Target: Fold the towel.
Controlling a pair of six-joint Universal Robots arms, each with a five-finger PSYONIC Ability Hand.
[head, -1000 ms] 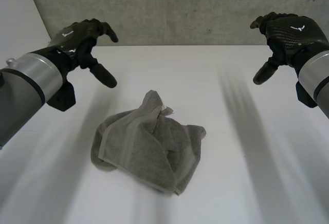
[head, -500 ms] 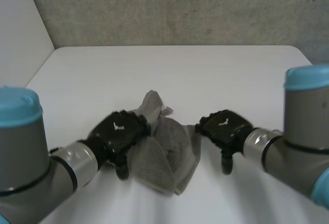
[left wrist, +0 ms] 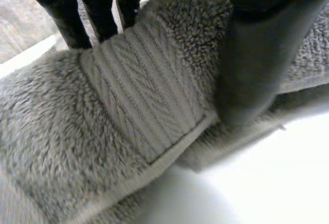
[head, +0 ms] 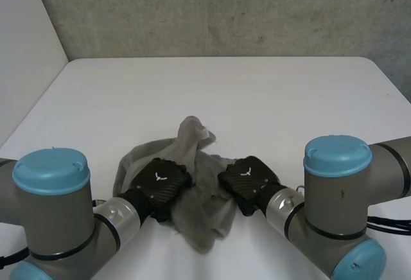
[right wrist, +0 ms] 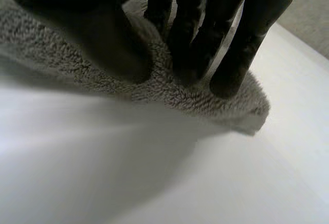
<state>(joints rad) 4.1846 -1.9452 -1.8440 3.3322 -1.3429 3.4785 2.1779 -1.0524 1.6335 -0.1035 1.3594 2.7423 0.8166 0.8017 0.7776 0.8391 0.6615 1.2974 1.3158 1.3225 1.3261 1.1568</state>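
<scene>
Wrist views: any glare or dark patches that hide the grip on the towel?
Left wrist view: no glare; the towel is evenly lit, pinched between the left hand's thumb and fingers. Right wrist view: the right hand reads as near-black shapes pinching the towel's edge; the table is bright, not glaring. Head view: soft, even light.

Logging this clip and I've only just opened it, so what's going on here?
Both robot hands are down on a crumpled grey towel that lies on the white table. The left hand pinches a fold with the woven band between its thumb and fingers. The right hand grips the towel's edge on the opposite side. The towel is bunched up, not yet spread out or folded.
</scene>
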